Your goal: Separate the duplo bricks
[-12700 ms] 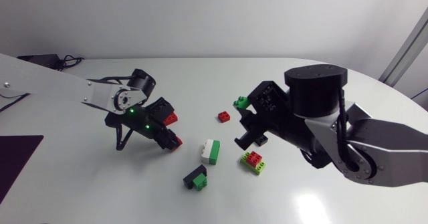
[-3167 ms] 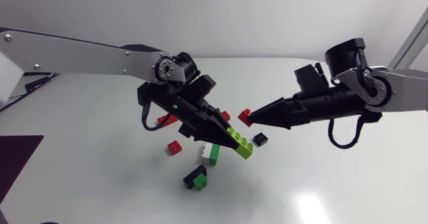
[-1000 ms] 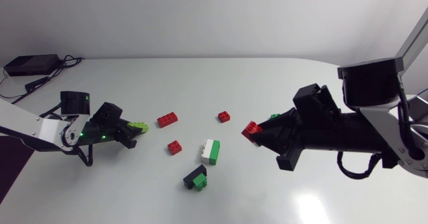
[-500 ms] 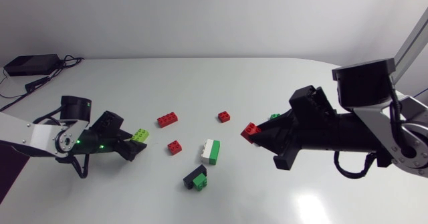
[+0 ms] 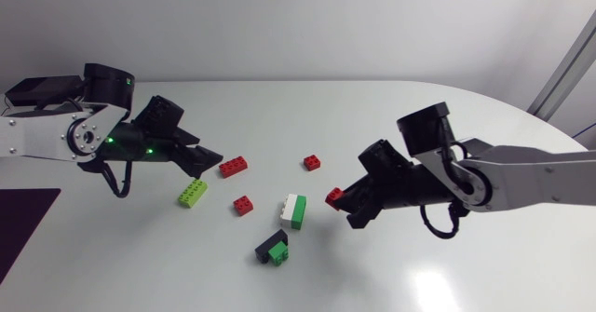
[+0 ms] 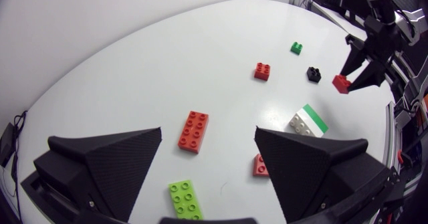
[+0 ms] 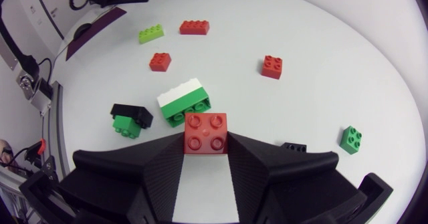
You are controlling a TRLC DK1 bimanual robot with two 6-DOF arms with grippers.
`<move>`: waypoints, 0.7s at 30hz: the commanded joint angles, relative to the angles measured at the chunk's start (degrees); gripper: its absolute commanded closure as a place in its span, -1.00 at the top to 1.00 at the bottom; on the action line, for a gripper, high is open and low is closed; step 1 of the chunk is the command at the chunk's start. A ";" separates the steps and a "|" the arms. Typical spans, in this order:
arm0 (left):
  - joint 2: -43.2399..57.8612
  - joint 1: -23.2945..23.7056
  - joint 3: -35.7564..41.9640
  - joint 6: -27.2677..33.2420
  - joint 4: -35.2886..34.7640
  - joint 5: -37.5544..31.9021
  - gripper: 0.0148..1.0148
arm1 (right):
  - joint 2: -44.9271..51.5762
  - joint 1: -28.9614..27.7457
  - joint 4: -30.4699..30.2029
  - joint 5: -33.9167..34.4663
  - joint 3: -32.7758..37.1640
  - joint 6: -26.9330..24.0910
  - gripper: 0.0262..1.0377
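Over the white counter [image 5: 307,116] the left end effector [image 6: 208,137] gapes near a lime brick [image 6: 184,198]; the right end effector [image 7: 206,142] clamps a red brick [image 7: 206,130].

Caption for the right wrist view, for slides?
Right gripper holds a red duplo brick; white-and-green stack lies just ahead.

A broad white table with a smooth, faintly glossy top [image 5: 279,289] fills most of the head view, from the lower edge up past the middle. Its far edge curves round toward the upper right of the frame. A bright patch of reflected overhead light [image 5: 430,282] sits on the top at the lower right. A flat dark purple mat [image 5: 20,221] lies at the lower left edge. Behind the table, a plain pale grey wall [image 5: 307,19] spans the upper part. Both wrist views show the same white top [image 6: 134,70] [image 7: 321,43], evenly lit, with soft shadows.
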 commanded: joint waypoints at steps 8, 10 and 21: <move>0.35 -6.37 1.20 -0.84 -4.48 -0.65 0.93 | 13.43 0.20 6.94 5.76 1.99 -4.46 -0.31; 0.35 -7.43 0.93 -0.84 -5.18 -0.65 0.93 | 14.13 0.29 7.55 6.20 1.81 -4.73 -0.30; -5.28 -12.26 -1.35 1.62 -14.50 -0.65 0.93 | 14.92 1.17 7.82 10.07 -0.56 -7.36 0.65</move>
